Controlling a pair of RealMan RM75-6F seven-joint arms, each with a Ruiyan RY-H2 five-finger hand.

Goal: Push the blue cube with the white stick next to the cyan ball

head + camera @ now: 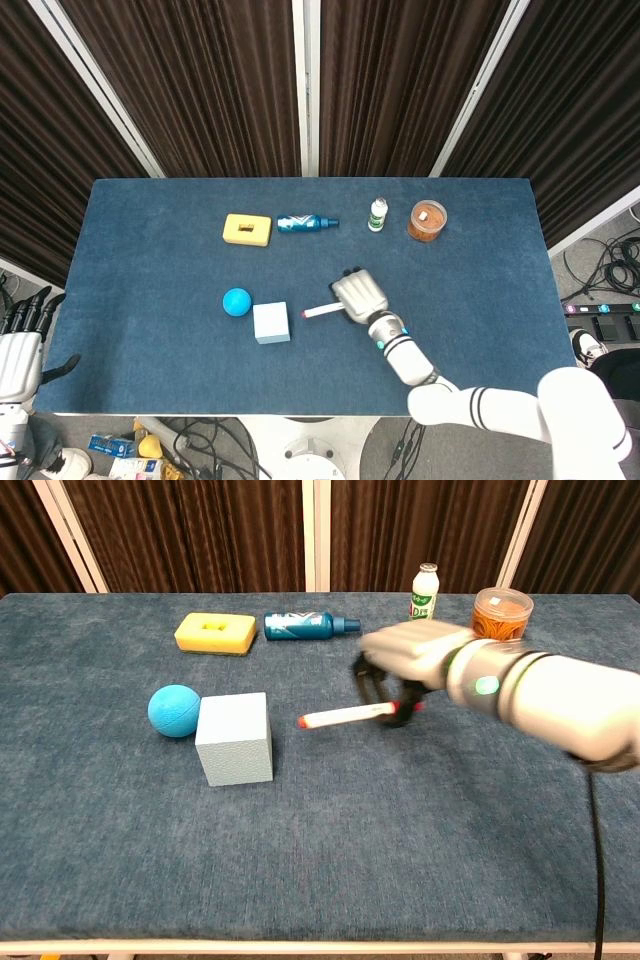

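Observation:
The pale blue cube (272, 322) (235, 738) rests on the blue table just right of the cyan ball (237, 301) (175, 710), touching it or nearly so. My right hand (359, 297) (410, 658) grips the white stick (321, 312) (346, 716) by its red-marked end, fingers curled around it. The stick's free tip points left and stands a short gap clear of the cube. My left hand (20, 350) hangs off the table's left edge in the head view, fingers apart and empty.
Along the back stand a yellow sponge (247, 229) (215, 633), a lying blue bottle (306, 223) (305, 626), a small white bottle (377, 213) (424, 590) and an orange-filled jar (427, 220) (502, 613).

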